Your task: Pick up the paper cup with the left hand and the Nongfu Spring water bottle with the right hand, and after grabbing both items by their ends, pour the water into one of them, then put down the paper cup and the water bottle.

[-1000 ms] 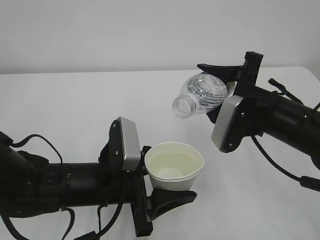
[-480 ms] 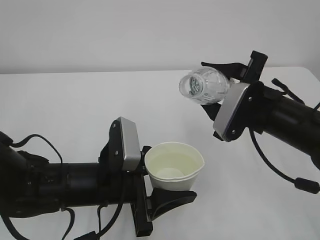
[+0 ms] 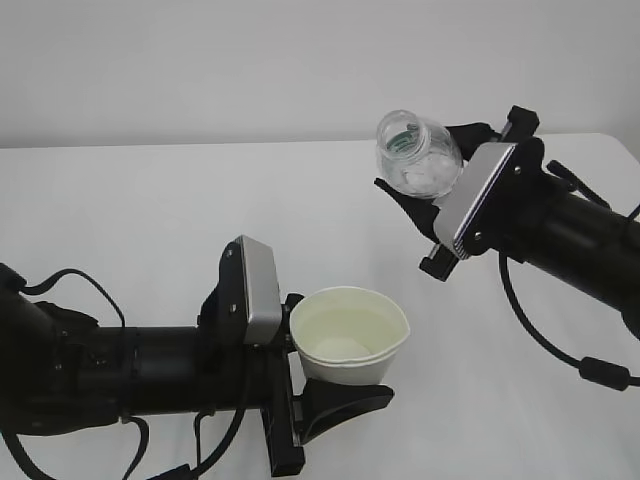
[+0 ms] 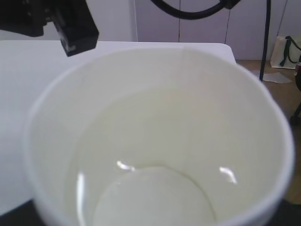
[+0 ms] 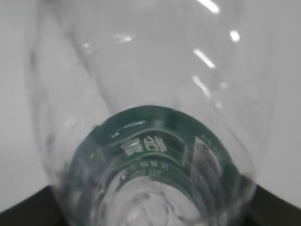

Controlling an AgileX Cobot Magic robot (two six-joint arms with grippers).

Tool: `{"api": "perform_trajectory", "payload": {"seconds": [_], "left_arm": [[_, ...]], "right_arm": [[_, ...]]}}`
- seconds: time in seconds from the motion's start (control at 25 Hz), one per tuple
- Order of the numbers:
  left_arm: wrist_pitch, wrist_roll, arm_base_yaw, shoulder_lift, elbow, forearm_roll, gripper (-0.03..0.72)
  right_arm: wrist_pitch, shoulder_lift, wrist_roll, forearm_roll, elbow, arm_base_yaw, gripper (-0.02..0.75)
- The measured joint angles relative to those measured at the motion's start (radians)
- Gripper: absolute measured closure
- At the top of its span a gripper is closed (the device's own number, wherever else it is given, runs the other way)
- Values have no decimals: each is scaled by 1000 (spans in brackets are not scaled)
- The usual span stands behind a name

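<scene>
The left hand point(image 3: 325, 385) has its fingers clamped on the paper cup point(image 3: 349, 335), which sits upright between them with water point(image 4: 155, 197) pooled in the bottom. The right hand point(image 3: 425, 215) has its fingers closed around the base end of the Nongfu Spring water bottle point(image 3: 418, 155), which juts out beyond the fingertips, mouth tilted up and well apart from the cup. The bottle looks nearly empty, so what remains is setting both down. The risks: the thin cup wall could buckle and slop water if the squeeze shifts, or the bottle, held only by its end, could tip over on release if it lands tilted.
</scene>
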Motion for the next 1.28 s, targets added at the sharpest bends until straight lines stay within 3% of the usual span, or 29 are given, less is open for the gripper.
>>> {"api": "perform_trajectory", "payload": {"seconds": [0.68, 1.28], "left_arm": [[0, 0, 0, 0, 0, 12, 229], [2, 0, 0, 0, 0, 14, 229]], "right_arm": [[0, -1, 217, 6, 29, 0, 281], [0, -3, 452, 124, 35, 0, 281]]}}
